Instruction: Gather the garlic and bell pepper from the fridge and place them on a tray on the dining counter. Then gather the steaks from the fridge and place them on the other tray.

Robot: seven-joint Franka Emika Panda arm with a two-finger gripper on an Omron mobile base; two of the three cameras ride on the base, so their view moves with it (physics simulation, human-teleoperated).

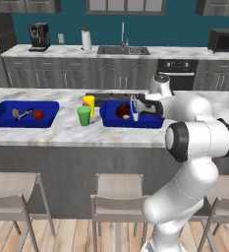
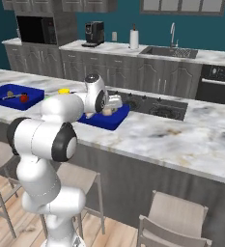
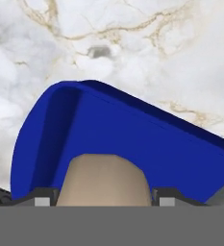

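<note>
Holding a tan steak between them, the fingers sit about half open over the right blue tray; grip looks firm but I can't confirm contact. Dark brown steak lies in that tray, at nine o'clock from the fingers. Likely floppy and slick. Left tray on the tabletop carries garlic and pepper.
</note>
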